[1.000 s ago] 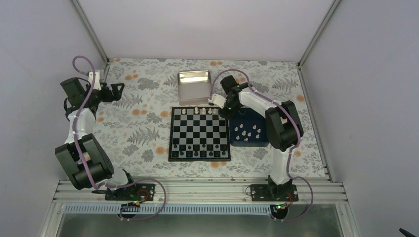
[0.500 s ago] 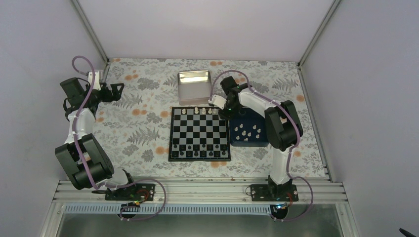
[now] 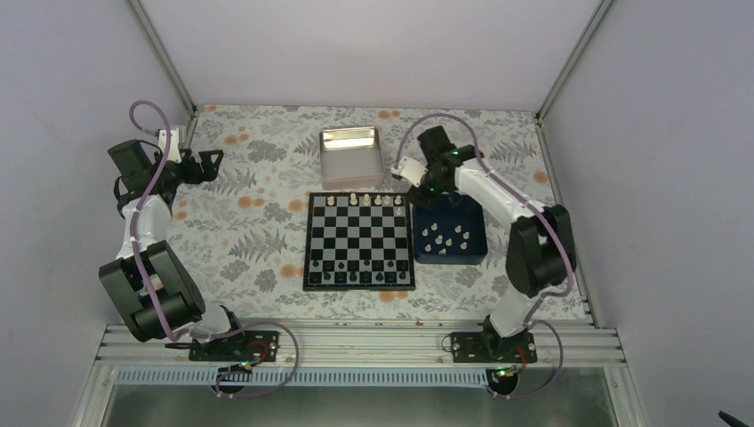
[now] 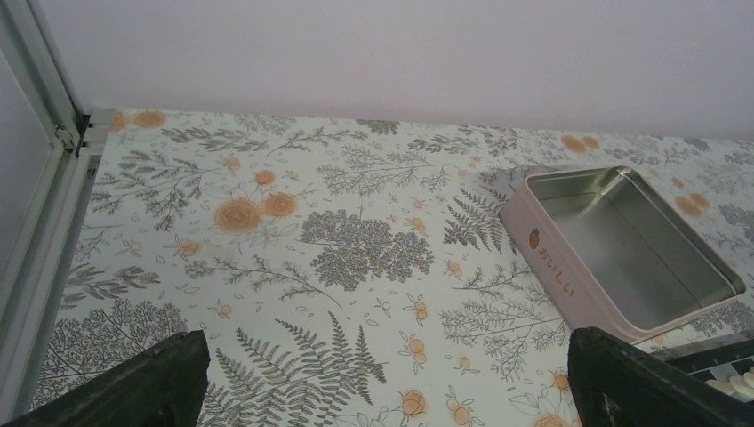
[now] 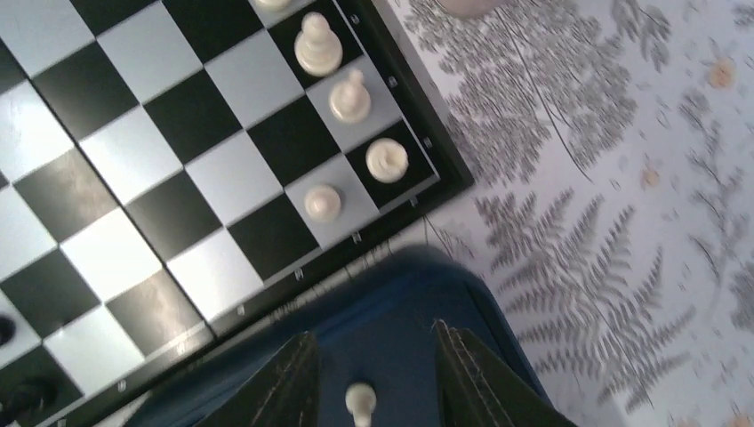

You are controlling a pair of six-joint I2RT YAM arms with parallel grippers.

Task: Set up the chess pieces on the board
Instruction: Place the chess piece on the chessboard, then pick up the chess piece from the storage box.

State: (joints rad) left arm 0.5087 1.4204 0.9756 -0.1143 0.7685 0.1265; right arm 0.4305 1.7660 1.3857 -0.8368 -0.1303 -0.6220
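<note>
Your right claw (image 5: 373, 334) hangs released and empty over the dark blue tray (image 5: 400, 294). A white chess piece (image 5: 359, 402) stands upright at 6 o'clock, between its jaws. The left claw (image 4: 391, 351), spread wide, is well apart.

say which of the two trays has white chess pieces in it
The dark blue tray right of the board holds loose white chess pieces; the silver tin behind the board is empty.
</note>
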